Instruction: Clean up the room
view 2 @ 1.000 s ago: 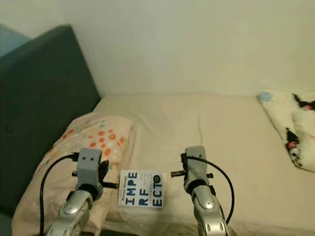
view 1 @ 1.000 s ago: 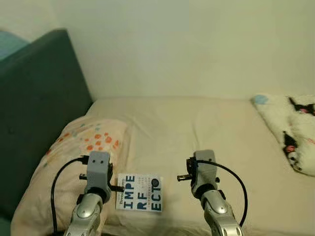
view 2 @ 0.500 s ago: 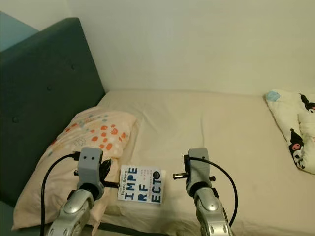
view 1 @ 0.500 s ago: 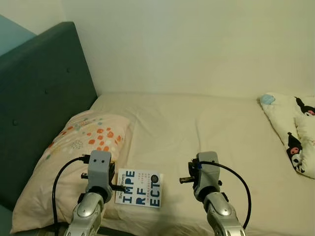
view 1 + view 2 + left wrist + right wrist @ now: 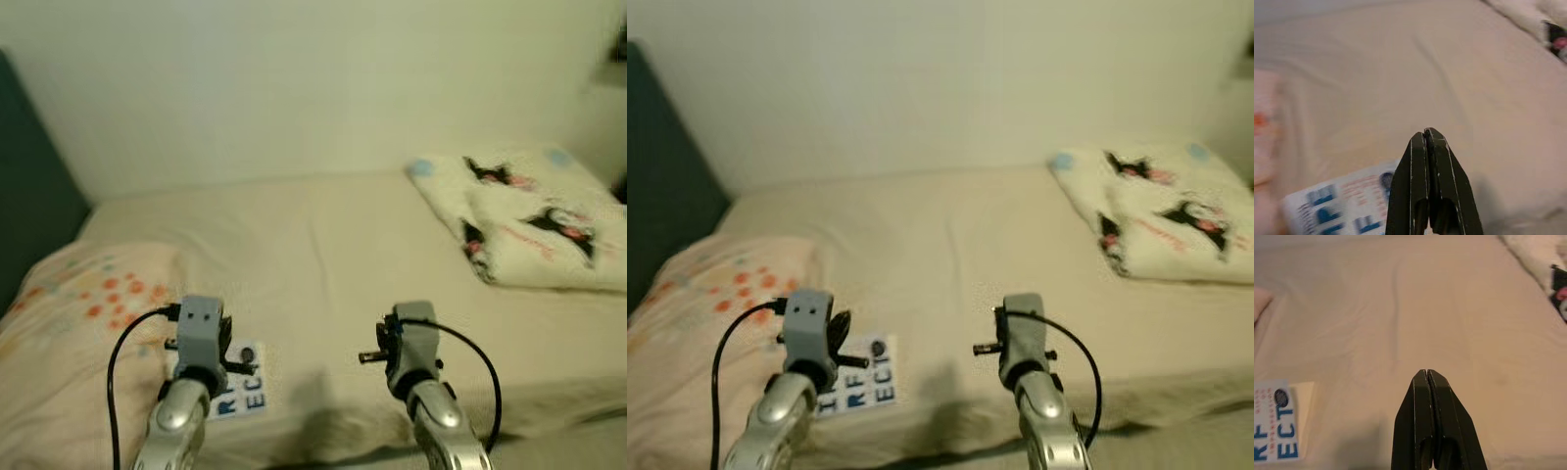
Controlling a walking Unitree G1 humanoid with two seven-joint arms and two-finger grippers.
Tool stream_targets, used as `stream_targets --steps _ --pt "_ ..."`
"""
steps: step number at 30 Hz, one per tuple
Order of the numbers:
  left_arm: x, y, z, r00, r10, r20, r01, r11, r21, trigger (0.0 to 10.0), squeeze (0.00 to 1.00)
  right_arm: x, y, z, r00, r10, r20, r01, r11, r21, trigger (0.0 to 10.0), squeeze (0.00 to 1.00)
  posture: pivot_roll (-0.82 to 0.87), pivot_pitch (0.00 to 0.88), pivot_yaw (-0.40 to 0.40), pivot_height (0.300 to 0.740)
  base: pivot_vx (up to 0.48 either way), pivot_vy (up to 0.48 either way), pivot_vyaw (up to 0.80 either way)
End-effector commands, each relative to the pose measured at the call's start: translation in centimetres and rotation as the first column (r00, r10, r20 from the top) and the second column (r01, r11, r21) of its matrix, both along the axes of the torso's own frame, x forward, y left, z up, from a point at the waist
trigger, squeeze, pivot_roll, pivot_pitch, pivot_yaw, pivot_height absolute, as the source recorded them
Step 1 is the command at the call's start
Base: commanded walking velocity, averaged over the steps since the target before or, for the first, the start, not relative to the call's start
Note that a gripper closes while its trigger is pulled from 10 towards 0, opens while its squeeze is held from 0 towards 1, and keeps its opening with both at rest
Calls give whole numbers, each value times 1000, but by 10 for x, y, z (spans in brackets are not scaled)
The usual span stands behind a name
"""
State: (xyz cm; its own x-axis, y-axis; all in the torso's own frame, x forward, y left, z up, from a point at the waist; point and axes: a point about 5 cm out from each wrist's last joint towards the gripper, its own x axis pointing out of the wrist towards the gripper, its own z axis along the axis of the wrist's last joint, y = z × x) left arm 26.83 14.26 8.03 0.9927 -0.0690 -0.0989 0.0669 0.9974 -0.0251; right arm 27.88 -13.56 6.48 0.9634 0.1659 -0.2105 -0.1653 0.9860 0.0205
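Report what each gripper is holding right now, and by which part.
Nothing is held. The left gripper and the right gripper are both shut on nothing, above the beige bed sheet. The white paperback book with blue letters lies untouched on the bed.

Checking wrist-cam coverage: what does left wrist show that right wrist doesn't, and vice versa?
Left wrist: the shut left gripper, the spotted pillow edge beside the book.
Right wrist: the shut right gripper, the book's large blue letters legible.
Both: the book flat on the beige bed sheet, and a corner of the cartoon-print blanket.
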Motion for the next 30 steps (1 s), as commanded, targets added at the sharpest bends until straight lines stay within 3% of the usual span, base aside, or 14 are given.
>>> stream_targets --steps 1,8,15,25,30 --pt "-3 3 -2 1000 14 -6 -14 1000 -10 10000 0 -2 6 -3 999 35 -19 -35 999 -4 10000 0 -85 105 16 740 0 0 0" --pt "-3 6 -3 999 51 5 -51 998 -23 10000 0 -5 11 -3 994 103 -17 -104 993 -61 10000 0 -85 88 1 740 0 0 174" --pt "-3 8 -3 998 61 6 -61 998 -17 10000 0 -3 18 -1 987 161 -7 -161 986 -34 10000 0 -81 87 -12 740 0 0 785" --pt "-3 8 -3 999 53 1 -53 998 -23 10000 0 3 9 1 996 91 -9 -91 996 -4 10000 0 -81 94 -8 740 0 0 69" --pt "-3 5 -3 1000 23 2 -23 999 -28 10000 0 -4 4 -3 998 61 -12 -61 998 -16 10000 0 -88 90 -1 740 0 0 0"
